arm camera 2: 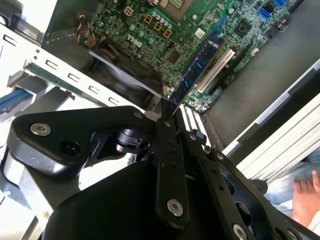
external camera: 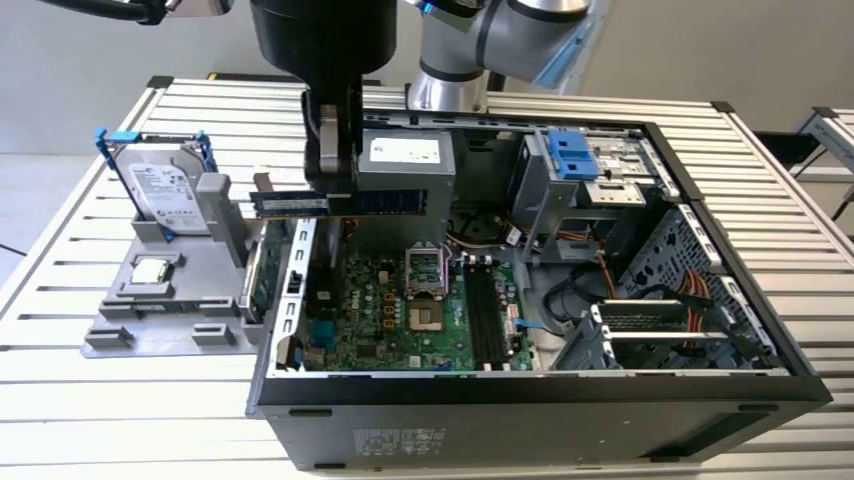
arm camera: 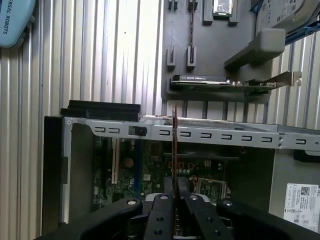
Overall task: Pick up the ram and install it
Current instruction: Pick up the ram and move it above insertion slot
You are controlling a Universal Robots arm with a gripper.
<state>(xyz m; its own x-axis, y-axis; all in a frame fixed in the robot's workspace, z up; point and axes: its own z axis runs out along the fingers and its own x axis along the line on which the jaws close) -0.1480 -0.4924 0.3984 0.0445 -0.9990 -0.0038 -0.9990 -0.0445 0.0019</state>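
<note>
- The gripper (external camera: 336, 192) has its fingers closed on the ram (external camera: 291, 204), held level above the open computer case's (external camera: 534, 400) edge
- The motherboard (external camera: 387, 320) lies below

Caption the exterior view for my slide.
Gripper holds the ram over the edge of the open computer case.

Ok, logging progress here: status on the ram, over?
Status: gripper shut on the ram. Held aloft, not seated on the motherboard. Case's side rail lies under it.
</note>
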